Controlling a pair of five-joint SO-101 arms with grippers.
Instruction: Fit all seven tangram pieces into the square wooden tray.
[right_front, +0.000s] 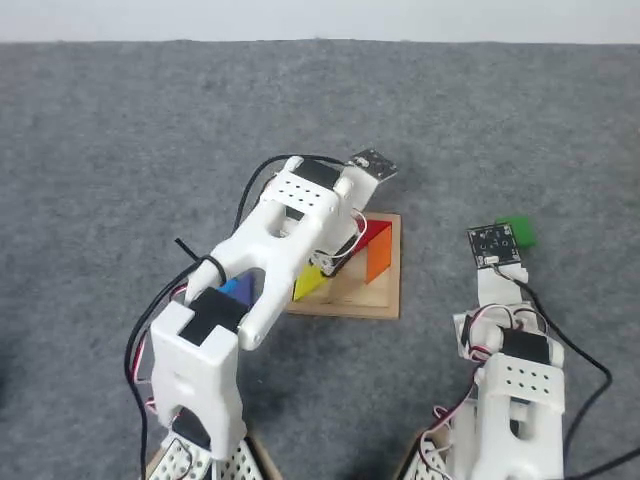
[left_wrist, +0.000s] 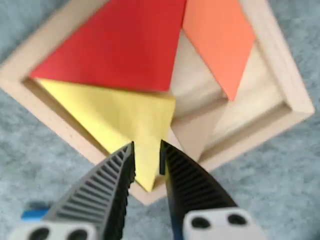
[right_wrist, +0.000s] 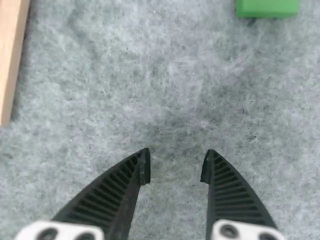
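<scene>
Ribbed and black, my left pincer (left_wrist: 147, 149) hangs narrowly parted and empty over the tip of the flat yellow wooden triangle (left_wrist: 115, 112), which lies in the square wooden tray (left_wrist: 296, 100) beside the large red triangle (left_wrist: 120, 45). I judge it light, stiff and slick, best pinched across its thin straight edges near that corner. My right pincer (right_wrist: 174, 167) gapes wider, empty, above the grey carpeted worktop (right_wrist: 150, 75).

Three pieces (left_wrist: 120, 45) are laid inside the tray (right_front: 394, 270) on the surface (right_front: 100, 150); one piece (right_front: 517, 230) is left to its right, more at its left.
</scene>
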